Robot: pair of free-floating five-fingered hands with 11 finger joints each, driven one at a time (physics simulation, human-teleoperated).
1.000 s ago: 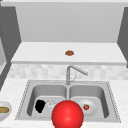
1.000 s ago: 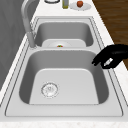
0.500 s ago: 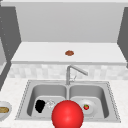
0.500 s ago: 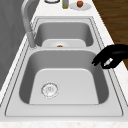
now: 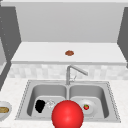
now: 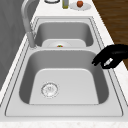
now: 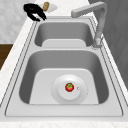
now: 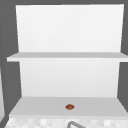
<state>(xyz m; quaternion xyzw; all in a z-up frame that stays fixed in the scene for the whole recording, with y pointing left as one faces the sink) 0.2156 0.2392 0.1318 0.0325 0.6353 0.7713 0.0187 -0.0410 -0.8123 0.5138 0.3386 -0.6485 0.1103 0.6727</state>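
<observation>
My left hand [image 5: 40, 105] hangs over the front of the left basin [image 6: 67, 82], fingers loosely bent downward and holding nothing. In the left side view this hand [image 6: 112, 58] is above the basin's front rim; in the right side view the hand [image 7: 34, 11] is at the far end. A white plate [image 7: 57, 93] lies in the right basin with a small red tomato [image 7: 69, 87] on it, also seen as the tomato [image 5: 86, 107] in the front view. A large red ball [image 5: 67, 115] covers the sink's front rim in the front view.
The faucet [image 5: 73, 72] stands behind the divider, spout toward the right basin. A brown item [image 5: 69, 53] lies on the shelf [image 8: 37, 106] above. A bowl [image 5: 3, 110] with food sits on the left counter. A plate with a fruit [image 6: 80, 3] and a bottle [image 6: 65, 3] stand on the right counter.
</observation>
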